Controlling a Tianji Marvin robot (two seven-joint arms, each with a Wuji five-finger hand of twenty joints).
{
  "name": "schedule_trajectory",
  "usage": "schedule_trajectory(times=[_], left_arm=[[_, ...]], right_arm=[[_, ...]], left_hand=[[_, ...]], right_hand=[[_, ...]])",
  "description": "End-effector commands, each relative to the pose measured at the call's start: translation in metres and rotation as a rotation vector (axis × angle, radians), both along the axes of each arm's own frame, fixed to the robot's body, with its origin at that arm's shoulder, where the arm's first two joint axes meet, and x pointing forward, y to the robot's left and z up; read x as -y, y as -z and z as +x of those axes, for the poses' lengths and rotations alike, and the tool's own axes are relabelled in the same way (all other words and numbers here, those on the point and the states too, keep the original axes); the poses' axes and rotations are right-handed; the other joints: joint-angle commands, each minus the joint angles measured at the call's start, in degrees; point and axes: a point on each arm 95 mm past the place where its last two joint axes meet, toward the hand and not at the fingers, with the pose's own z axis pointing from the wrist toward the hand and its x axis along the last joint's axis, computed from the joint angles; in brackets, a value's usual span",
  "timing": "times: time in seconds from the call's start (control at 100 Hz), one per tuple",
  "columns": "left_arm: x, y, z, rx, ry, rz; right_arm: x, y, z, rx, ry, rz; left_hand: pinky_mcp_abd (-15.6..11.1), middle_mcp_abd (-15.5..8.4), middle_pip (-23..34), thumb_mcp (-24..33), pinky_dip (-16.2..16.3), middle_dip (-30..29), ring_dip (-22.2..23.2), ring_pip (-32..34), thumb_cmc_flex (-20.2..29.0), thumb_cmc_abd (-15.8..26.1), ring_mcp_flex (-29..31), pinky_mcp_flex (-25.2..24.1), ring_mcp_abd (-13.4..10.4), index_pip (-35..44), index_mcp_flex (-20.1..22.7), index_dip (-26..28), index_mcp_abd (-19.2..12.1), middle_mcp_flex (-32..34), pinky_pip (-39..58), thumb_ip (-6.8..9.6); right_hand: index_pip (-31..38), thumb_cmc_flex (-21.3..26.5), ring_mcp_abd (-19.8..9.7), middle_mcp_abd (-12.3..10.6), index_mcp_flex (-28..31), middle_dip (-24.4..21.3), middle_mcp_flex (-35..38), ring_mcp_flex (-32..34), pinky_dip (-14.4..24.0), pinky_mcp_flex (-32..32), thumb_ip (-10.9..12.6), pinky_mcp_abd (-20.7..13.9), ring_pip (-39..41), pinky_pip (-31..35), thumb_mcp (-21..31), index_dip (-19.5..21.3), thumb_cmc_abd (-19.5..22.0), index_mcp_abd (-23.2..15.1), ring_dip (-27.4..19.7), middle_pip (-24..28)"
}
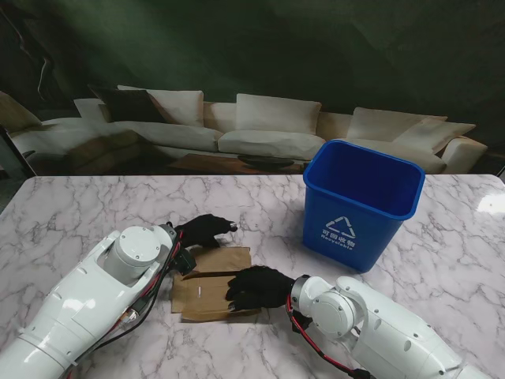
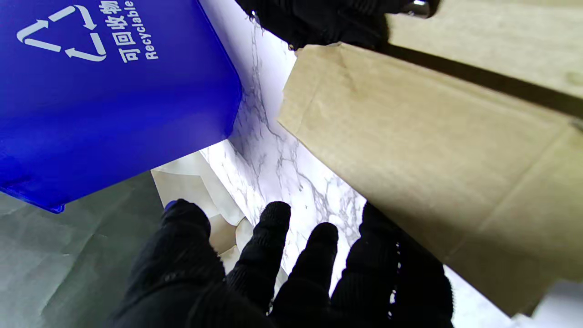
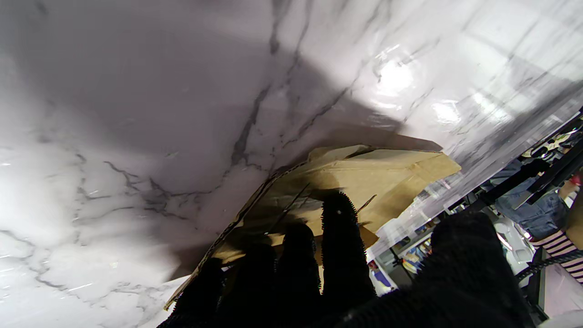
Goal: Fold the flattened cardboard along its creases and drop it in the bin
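Two black-gloved robot hands work a sheet of brown cardboard (image 1: 207,284) on a marble table (image 1: 79,205), with a blue bin (image 1: 361,202) standing upright to the right of the cardboard and farther from me, well apart from it. The right hand (image 1: 260,286) reaches in from the bin's side and lies palm down on the cardboard's right edge, its fingers (image 3: 339,237) stretched flat across the sheet rather than curled around it; the thumb sits off to one side, and nothing is gripped. The left hand (image 1: 203,230) hovers at the cardboard's far left corner, on the side away from the bin, fingers (image 2: 273,228) spread and slightly bent, holding nothing; whether its fingertips touch the sheet cannot be told. The left wrist covers only the far part of the cardboard's left margin. The sheet lies nearly flat, its long axis running from near me toward the far side of the table, with a dark slit running across it toward the bin and one edge lifted a little off the marble in the right wrist view. The bin's recycling mark faces the cardboard. A pale sofa (image 1: 268,130) runs behind the table, beyond the bin.
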Motion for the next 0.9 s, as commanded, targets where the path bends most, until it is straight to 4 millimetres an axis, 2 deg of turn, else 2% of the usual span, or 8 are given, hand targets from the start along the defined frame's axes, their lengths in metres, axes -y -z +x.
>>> schedule_trajectory(times=[0.0, 0.2, 0.32, 0.51, 0.57, 0.68, 0.8, 0.89], left_arm=[[0.007, 0.004, -0.003, -0.035, 0.035, 0.000], [0.005, 0.012, -0.001, -0.105, 0.031, 0.015], [0.004, 0.011, -0.005, -0.146, 0.061, 0.013], [0.006, 0.003, -0.011, -0.136, 0.075, -0.030], [0.007, 0.000, -0.014, -0.125, 0.082, -0.042], [0.008, -0.006, -0.020, -0.111, 0.094, -0.081], [0.011, -0.013, -0.027, -0.092, 0.109, -0.138], [0.013, -0.019, -0.033, -0.076, 0.122, -0.169]], right_arm=[[0.010, 0.028, -0.012, -0.068, 0.010, -0.061], [0.011, 0.029, -0.012, -0.068, 0.011, -0.062], [0.011, 0.029, -0.012, -0.069, 0.013, -0.064], [0.011, 0.030, -0.012, -0.071, 0.011, -0.071], [0.011, 0.030, -0.012, -0.072, 0.013, -0.073], [0.012, 0.030, -0.011, -0.071, 0.012, -0.083], [0.013, 0.030, -0.010, -0.075, 0.007, -0.105], [0.013, 0.031, -0.010, -0.072, -0.001, -0.119]], left_hand=[[0.25, 1.47, -0.30, -1.07, 2.94, -0.96, 1.57, 6.42, -0.90, 0.85, 4.77, 3.22, -0.80, -0.75, -1.54, -0.77, 0.12, -0.91, 7.42, -0.65], [0.39, 2.74, 0.17, -1.12, 2.59, -1.19, 2.49, 7.26, -1.26, 1.38, 3.65, 1.95, -0.46, -1.05, -1.95, -1.03, 0.54, 2.25, 7.47, -0.68], [0.84, 3.33, 1.18, -1.25, 3.24, -0.44, 5.42, 10.25, -3.09, 3.07, 4.47, 2.33, -0.02, -1.83, -3.36, -1.67, 0.76, 6.42, 8.82, -0.88], [1.23, 1.33, 3.17, -1.39, 2.95, 2.74, 7.75, 11.14, -5.15, 5.15, 3.49, 0.77, 0.37, -2.09, -3.84, -2.43, 0.58, 12.44, 7.71, -1.15], [1.14, 1.14, 2.85, -1.39, -0.46, 3.90, 7.33, 9.82, -5.53, 5.50, 2.86, -0.90, 0.40, -1.97, -3.94, -2.61, 0.48, 11.85, 1.55, -1.22], [0.74, 0.66, 2.50, -1.38, -3.92, 4.23, 7.10, 9.70, -5.68, 5.61, 2.45, -1.84, 0.59, -1.95, -4.18, -2.76, 0.29, 10.19, -4.31, -1.25], [2.49, 0.20, 2.19, -1.39, -5.12, 4.34, 6.62, 9.13, -5.62, 5.56, 1.80, -0.39, 0.64, -1.79, -3.99, -2.69, 0.15, 8.40, -5.70, -1.26], [3.75, -0.94, 1.29, -1.46, -5.12, 3.58, 1.08, 1.48, -5.61, 5.43, -1.31, 1.29, -0.17, -1.63, -3.88, -2.49, -0.23, 3.92, -3.74, -1.29]], right_hand=[[0.50, -1.64, 2.57, 4.00, 1.22, 1.54, 1.20, 0.26, 0.20, 1.41, 0.64, 5.78, 0.29, 3.20, -1.30, 0.06, 2.17, 2.50, 0.16, 4.84], [0.52, -1.60, 2.58, 4.02, 1.24, 1.61, 1.11, 0.25, 0.20, 1.38, 0.65, 5.92, 0.30, 3.21, -1.29, 0.09, 2.17, 2.53, 0.15, 4.95], [0.50, -1.60, 2.67, 4.00, 1.19, 1.67, 1.08, 0.18, 0.20, 1.36, 0.65, 5.88, 0.28, 3.21, -1.28, 0.10, 2.20, 2.59, 0.15, 5.06], [0.30, -1.60, 3.15, 4.39, 0.79, 1.65, 0.79, 0.11, 0.18, 1.34, 0.65, 6.04, 0.26, 3.15, -1.29, 0.04, 2.22, 2.79, 0.13, 5.00], [0.06, -1.56, 3.53, 4.55, 0.30, 1.59, 0.64, 0.07, 0.18, 1.32, 0.65, 6.33, 0.26, 3.14, -1.28, -0.05, 2.19, 3.05, 0.13, 4.89], [-0.63, -1.56, 4.25, 5.26, -0.89, 1.34, 0.08, -0.25, 0.34, 1.54, 0.66, 7.04, 0.19, 3.54, -1.26, -0.33, 2.31, 3.61, 0.09, 4.36], [-2.26, -1.48, 5.35, 6.55, -2.54, -0.04, -0.13, -0.79, 0.93, 0.78, 0.68, 7.75, 0.19, 7.46, -1.26, -1.20, 2.46, 4.33, -0.04, 1.81], [-2.70, -1.44, 6.13, 7.37, -3.37, -1.00, 0.46, -0.98, 0.91, 0.59, 0.68, 8.17, 0.18, 9.27, -1.29, -1.43, 2.56, 4.66, -0.07, 0.03]])
